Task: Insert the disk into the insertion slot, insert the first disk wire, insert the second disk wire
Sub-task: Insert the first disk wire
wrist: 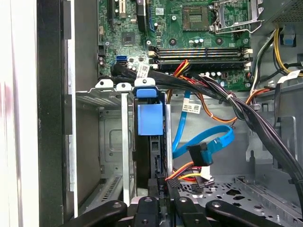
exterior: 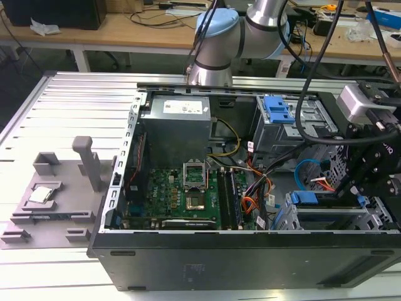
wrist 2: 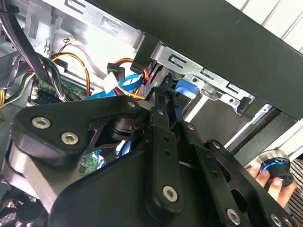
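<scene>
**Slatted alu table: PC case + grey jig**

Silver slatted alu table [exterior: 75,103] carries the lot. Black PC tower case [exterior: 250,263] lies on its side on the slats, centre to exterior view's right, open side up w/ internals exposed. Just beside it, on exterior view's left, is a flat grey plastic jig [exterior: 37,216] w/ raised blocks & an upright post [exterior: 88,160]. A small square chip [exterior: 41,194] sits in a jig pocket. Can't tell if jig touches case wall. Wooden benches [exterior: 125,28] stand behind the table.

light blue cable [wrist: 182,120], green motherboard [wrist: 165,28] (black case [exterior: 250,263])
</scene>
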`<state>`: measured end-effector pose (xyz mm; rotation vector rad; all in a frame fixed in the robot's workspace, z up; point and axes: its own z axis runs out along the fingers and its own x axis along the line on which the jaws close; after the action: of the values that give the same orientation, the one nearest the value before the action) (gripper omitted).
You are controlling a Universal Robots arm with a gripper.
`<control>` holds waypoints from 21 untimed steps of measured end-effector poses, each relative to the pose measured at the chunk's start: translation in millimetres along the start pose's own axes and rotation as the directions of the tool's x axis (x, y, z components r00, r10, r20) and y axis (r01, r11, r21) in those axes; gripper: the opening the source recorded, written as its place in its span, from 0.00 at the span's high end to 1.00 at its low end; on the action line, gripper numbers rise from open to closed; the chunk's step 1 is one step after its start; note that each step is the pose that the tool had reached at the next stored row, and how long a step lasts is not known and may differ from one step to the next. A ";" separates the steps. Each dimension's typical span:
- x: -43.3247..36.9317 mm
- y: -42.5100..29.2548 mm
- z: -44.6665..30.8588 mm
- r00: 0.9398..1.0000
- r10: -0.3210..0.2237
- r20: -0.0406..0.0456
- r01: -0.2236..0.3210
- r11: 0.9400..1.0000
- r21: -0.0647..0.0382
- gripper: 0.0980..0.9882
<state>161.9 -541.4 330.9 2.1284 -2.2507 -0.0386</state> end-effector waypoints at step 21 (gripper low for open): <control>0.0 2.6 -51.5 1.000 0.000 -0.001 0.000 1.000 0.000 0.99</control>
<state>161.8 -540.7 382.4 2.1277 -2.2503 -0.0372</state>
